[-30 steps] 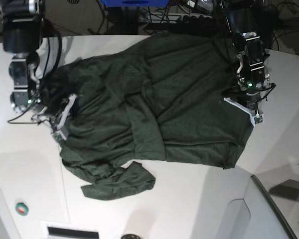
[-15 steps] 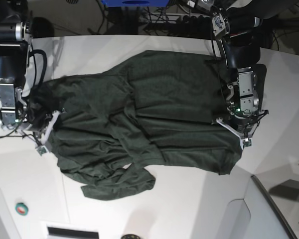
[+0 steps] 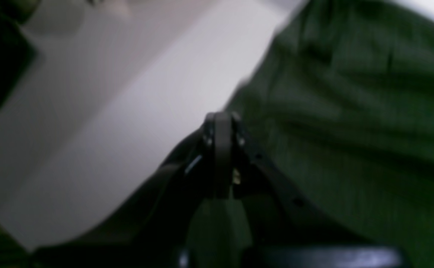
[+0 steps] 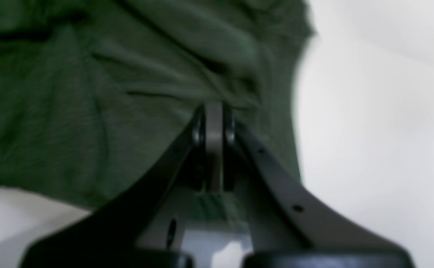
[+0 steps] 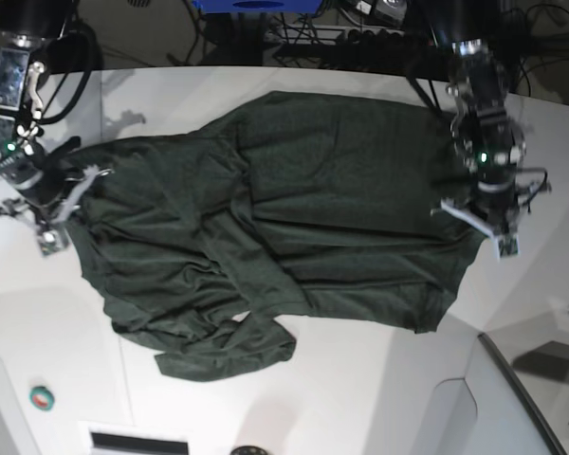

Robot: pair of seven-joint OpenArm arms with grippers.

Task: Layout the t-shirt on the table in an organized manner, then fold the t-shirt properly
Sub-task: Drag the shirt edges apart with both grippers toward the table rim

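- Base view: the t-shirt (image 5: pixel 294 227) lies spread but rumpled across the white table (image 5: pixel 379 379), with a bunched fold and a sleeve at its lower left. The left gripper (image 5: pixel 486 225) sits at the shirt's right edge, and the right gripper (image 5: pixel 59 204) at its left edge.
- Left wrist view: the left gripper (image 3: pixel 220 123) has its jaws pressed together at the cloth's (image 3: pixel 351 111) border, green fabric showing between the fingers lower down; bare table (image 3: pixel 109 111) lies to the side.
- Right wrist view: the right gripper (image 4: pixel 213 111) is shut, above the wrinkled t-shirt (image 4: pixel 90 93); table (image 4: pixel 380 111) alongside.
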